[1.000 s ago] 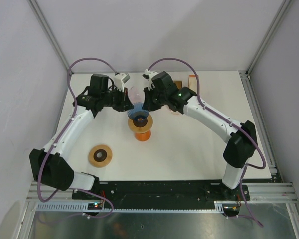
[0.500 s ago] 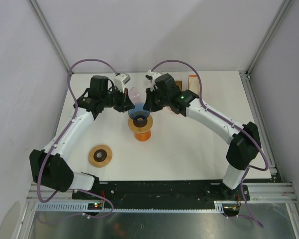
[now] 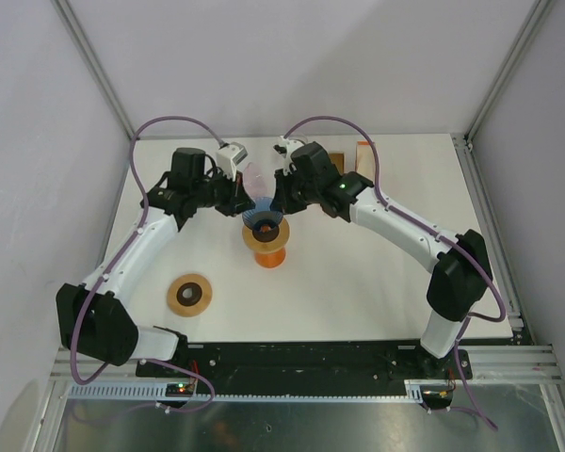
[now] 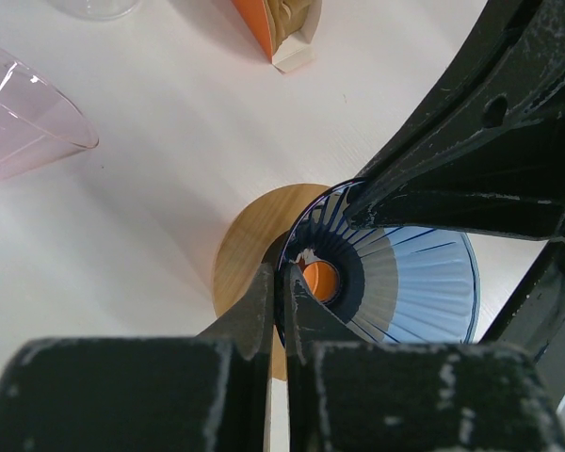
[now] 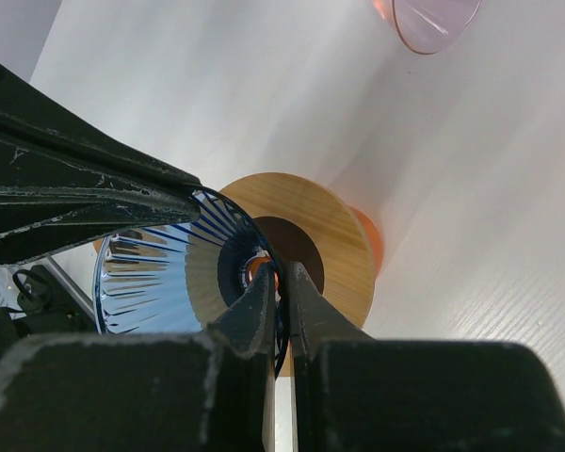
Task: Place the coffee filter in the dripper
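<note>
Spare ring (image 3: 190,294): wooden, lying alone on the table (image 3: 358,282), well apart from the work.
Dripper (image 3: 265,240): a wooden collar on an orange base, upright at mid-table.
Filter (image 3: 264,217): I take the blue ribbed cone for it. It sits over the dripper with its tip at the collar's hole; whether it is seated I cannot tell.
Left gripper (image 4: 284,280): jaws closed on the filter's rim, one finger inside the wall and one outside.
Right gripper (image 5: 281,280): jaws pinching the opposite rim the same way.
Handling: probably light, stiff, thin plastic, smooth enough to slip. The rim is the sensible hold, and two opposite pinches hold it level. A hard squeeze could flex or crack it.
Pink cone (image 3: 253,176): on its side just beyond the filter.
Box (image 3: 363,153): orange, at the far edge.
</note>
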